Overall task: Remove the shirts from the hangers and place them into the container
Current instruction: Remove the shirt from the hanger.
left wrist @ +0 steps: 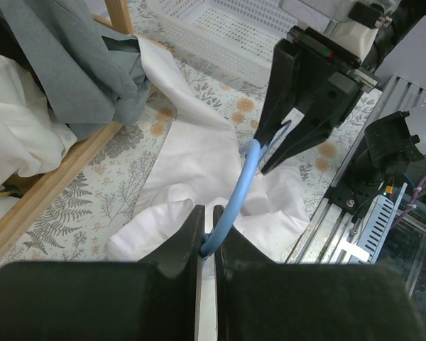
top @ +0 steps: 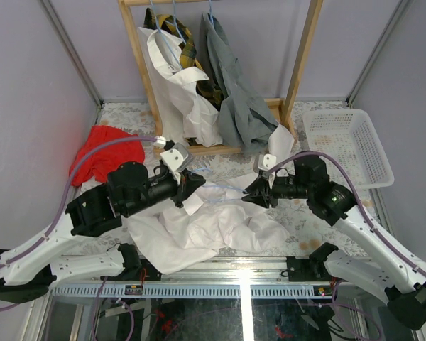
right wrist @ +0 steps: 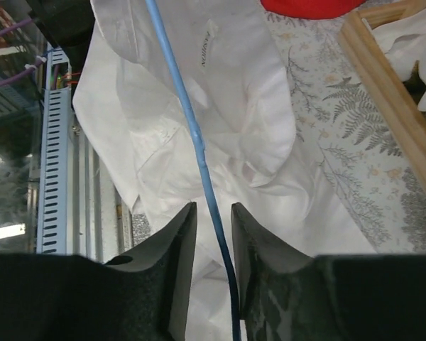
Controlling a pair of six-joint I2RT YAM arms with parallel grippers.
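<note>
L gripper (left wrist: 207, 213) clamped on blue hanger (left wrist: 240, 181); R gripper (right wrist: 211, 209) sits loose round the same wire.

L jaws pinched tight on the wire, which arcs up & away from the L tips to the R gripper facing them. R jaws part-open: the wire runs lengthwise thru the gap w/ space either side, not squeezed. White shirt (top: 220, 227) lies crumpled on the table (top: 309, 224) right under both jaw pairs, spread btwn them & back toward the arm bases. It is not in the container (top: 385, 165), which sits well apart, out past the R jaws' outer side. Beyond both jaw sets is the wooden rack (top: 302, 53), w/ grey shirt (top: 238, 92), plaid shirt (top: 188, 46) & 2nd white shirt (top: 177, 92) hanging. Red cloth (top: 103, 153) lies off the L jaws' outer side, apart from them.
</note>
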